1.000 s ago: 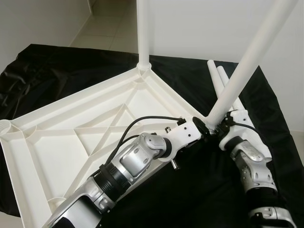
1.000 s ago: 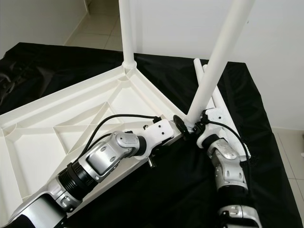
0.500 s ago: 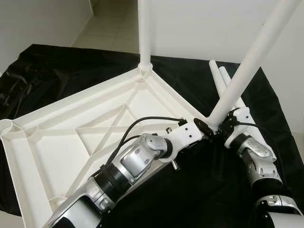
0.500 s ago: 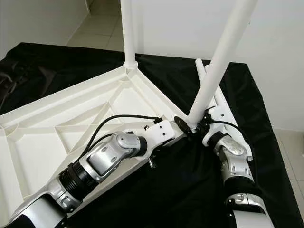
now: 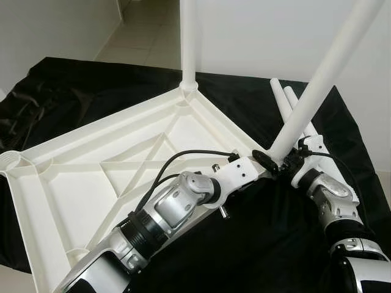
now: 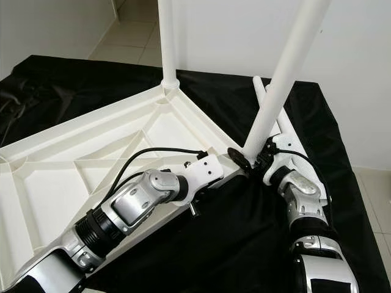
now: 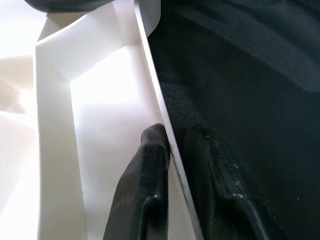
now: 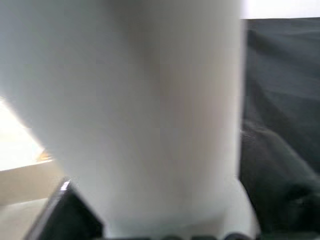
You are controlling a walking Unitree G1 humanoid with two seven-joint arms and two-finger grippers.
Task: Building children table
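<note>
A white ribbed table top (image 5: 91, 183) lies upside down on a black cloth. One white leg (image 5: 188, 36) stands upright in the far corner socket. A second leg (image 5: 317, 79) leans to the right from the near right corner. My right gripper (image 5: 288, 161) is shut on that leg's base; in the right wrist view the leg (image 8: 150, 110) looms blurred, with one black finger (image 8: 70, 212) beside it. My left gripper (image 7: 176, 136) is shut on the table top's thin rim (image 7: 150, 75) at the same corner, one finger on each side.
Two loose white legs (image 5: 282, 101) lie on the black cloth (image 5: 73, 91) behind the right arm. A white wall stands close behind, and tiled floor (image 5: 140, 30) shows at the far left. The cloth's edge drops off at the right.
My right forearm has swung outward to the right while its gripper stays at the leaning leg's base. The camera has shifted slightly. The left arm holds still.
</note>
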